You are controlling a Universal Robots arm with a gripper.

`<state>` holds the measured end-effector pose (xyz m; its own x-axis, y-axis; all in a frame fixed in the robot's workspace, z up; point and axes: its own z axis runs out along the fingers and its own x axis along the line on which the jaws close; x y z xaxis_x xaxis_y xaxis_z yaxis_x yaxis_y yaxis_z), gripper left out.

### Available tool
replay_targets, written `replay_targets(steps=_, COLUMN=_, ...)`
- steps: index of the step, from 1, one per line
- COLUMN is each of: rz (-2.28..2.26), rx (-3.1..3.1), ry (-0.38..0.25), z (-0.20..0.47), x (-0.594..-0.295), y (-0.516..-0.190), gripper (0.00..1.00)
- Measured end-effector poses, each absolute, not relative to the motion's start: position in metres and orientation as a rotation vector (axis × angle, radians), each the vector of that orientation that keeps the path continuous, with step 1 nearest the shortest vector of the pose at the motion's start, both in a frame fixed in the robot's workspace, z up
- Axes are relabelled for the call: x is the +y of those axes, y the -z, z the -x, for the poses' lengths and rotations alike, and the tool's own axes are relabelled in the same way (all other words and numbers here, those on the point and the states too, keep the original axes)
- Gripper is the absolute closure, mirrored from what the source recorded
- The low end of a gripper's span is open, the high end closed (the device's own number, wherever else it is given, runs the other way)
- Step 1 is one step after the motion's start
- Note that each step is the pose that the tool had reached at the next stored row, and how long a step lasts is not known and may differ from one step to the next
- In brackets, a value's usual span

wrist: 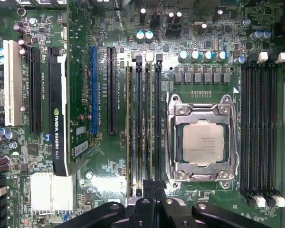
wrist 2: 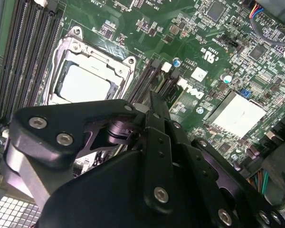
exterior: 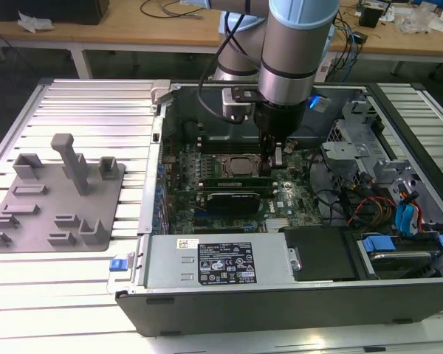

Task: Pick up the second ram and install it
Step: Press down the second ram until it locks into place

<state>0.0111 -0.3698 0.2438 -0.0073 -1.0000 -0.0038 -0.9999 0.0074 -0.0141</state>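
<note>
We see the gripper (exterior: 275, 156) fingers together, low over the motherboard (exterior: 295, 210) | second ram (wrist: 129, 137) seated beside processor socket (wrist: 203, 142) | black card (exterior: 236, 198) just below in the exterior view

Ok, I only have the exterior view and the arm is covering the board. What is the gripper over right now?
Observer: In the first wrist view, the gripper sits at one end of the bank of memory slots right beside the processor socket.
Operator: And the slots on the socket's other side?
Observer: That second bank is four dark slots, all empty, with white latches at the ends.
Operator: Anything between my bank and the black card?
Observer: Yes, a blue slot and a black slot lie between it and the black card. Both are empty.
</note>
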Motion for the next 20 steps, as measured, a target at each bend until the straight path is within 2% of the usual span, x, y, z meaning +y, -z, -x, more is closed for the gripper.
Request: replay_targets(steps=20, rz=2.153, rx=2.270, ry=0.012, z=-0.020, x=-0.370, y=-0.230, gripper=0.92)
